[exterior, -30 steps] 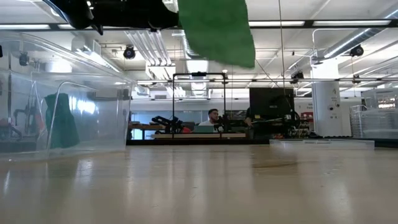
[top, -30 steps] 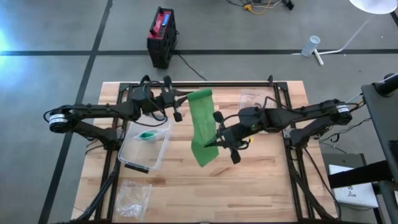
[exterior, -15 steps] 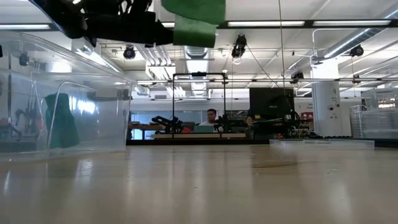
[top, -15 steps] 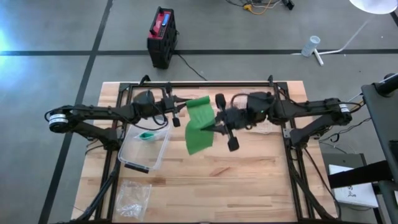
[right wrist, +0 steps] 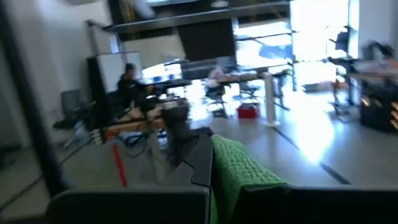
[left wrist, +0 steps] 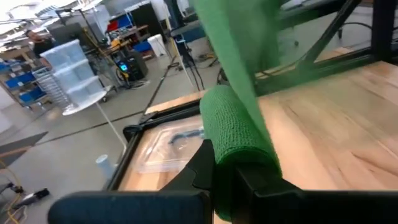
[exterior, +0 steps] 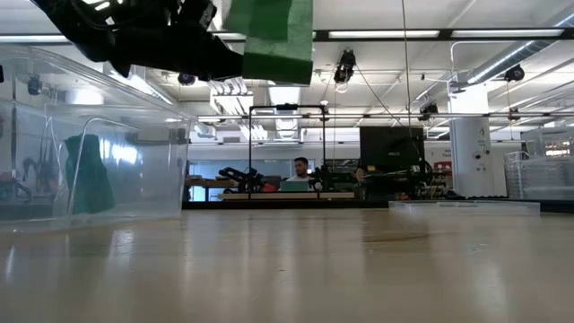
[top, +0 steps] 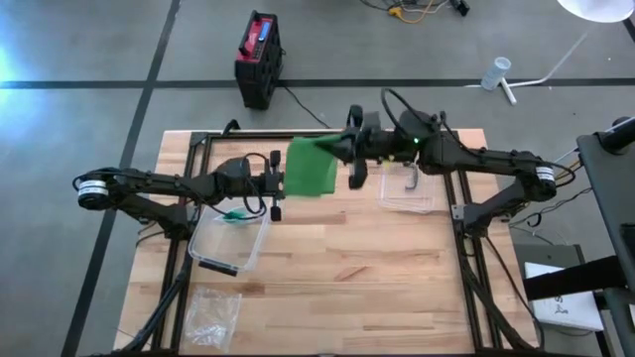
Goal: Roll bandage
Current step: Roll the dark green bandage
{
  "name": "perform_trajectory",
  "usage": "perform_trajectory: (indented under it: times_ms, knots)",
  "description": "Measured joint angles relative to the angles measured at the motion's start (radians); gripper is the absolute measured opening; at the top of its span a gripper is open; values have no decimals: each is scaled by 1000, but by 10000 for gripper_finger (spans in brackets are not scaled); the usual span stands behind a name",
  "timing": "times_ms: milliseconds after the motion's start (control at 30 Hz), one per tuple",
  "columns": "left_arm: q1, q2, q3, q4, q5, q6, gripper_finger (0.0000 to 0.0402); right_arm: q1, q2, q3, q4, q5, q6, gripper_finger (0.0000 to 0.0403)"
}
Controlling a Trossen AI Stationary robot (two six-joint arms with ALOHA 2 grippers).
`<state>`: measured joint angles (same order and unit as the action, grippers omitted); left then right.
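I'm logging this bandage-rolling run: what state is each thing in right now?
green bandage: lifted off the table, stretched between both grippers.
left gripper: shut on the bandage's rolled end.
right gripper: shut on the other end.
clear bin: open, a teal-green item in clear wrapping inside.
clear lid: lying flat on the table.
plastic bag: crumpled at the table's near corner.

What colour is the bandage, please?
Green; the bandage shows best in the high view.
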<state>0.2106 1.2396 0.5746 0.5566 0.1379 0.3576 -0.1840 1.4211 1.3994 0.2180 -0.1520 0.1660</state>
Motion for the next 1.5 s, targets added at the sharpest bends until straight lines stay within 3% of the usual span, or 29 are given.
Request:
perform_trajectory:
  times_ms: [633, 1133, 1300, 1500]
  knots:
    - [-69, -33, -15, -38, 33, -31, 7, -210, 117, -8, -67, 175, 98, 7]
    - [-86, -80, -16, -57, 158, -66, 7, -251, 146, -58, -184, 311, 99, 183]
    - [-93, -139, -16, -62, 158, -98, 7, -251, 147, -101, -321, 473, 3, 221]
    - [-93, -219, -16, -45, 158, -97, 7, -243, 146, -129, -415, 458, -8, 255]
